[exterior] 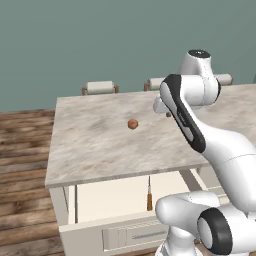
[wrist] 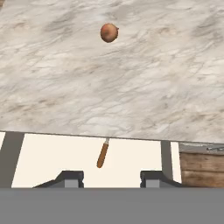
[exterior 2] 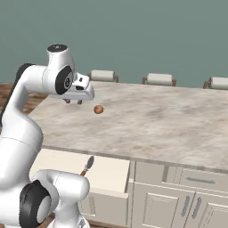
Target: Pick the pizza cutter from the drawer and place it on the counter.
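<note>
Inside the wide, shallow cream-white box drawer [exterior: 107,200], which stands pulled out from under the front edge of the counter, lies the small pizza cutter with its short brown wooden handle and round silver-grey disc blade [exterior 2: 87,165]. In the hand view its handle [wrist: 103,155] points out toward the drawer's open end, while the blade end is tucked close under the overhanging edge of the large beige-grey marbled stone counter [exterior: 95,140]. The tool rests on the drawer floor near the middle, apart from the drawer walls.

The two-finger gripper [wrist: 105,178] of the white arm hangs well above the drawer, over the counter's front part, and holds nothing. Its dark fingertips [wrist: 70,177] stand spread apart, with the cutter's handle showing in the gap between them and far below. A small round brown ball-like object [exterior: 132,124] sits on the counter, farther back from the drawer, and has no part in the job.

Judging from this, the drawer is already open and the step in hand is the approach to the pick: the cutter is not yet touched. The next move calls for lowering the hand into the drawer without striking the counter's edge, lining the fingers across the narrow handle rather than the blade, and closing on it. The overhang leaves little room near the blade, so the handle's outer end looks the safer place to grasp.
</note>
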You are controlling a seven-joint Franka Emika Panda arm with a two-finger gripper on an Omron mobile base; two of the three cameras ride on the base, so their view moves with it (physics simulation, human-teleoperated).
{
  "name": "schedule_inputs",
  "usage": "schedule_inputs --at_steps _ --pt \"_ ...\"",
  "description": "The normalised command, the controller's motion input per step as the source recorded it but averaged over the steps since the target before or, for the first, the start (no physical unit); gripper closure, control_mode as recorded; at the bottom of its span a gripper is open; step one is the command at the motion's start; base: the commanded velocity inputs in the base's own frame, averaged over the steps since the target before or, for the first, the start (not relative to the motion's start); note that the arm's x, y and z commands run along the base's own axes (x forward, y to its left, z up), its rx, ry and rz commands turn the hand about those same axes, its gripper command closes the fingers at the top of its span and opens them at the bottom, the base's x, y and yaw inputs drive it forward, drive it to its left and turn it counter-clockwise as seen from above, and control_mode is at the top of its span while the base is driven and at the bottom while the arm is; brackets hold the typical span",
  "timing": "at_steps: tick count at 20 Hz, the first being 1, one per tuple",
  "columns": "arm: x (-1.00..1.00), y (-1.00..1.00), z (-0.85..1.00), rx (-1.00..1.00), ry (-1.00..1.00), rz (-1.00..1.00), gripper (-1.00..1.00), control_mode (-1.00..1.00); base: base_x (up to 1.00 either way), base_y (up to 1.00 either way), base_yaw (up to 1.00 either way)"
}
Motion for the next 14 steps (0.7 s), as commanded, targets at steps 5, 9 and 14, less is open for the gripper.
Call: schedule_inputs --at_steps 5,9,14 --pt "-0.27 0.00 -0.07 0.00 -0.01 0.00 -1.00 -1.00 0.00 0.00 0.00" --pt "-0.60 0.00 -0.35 0.00 -0.03 0.00 -1.00 -1.00 0.00 0.00 0.00" --pt "-0.68 0.00 -0.49 0.00 -0.05 0.00 -1.00 -1.00 0.00 0.00 0.00"
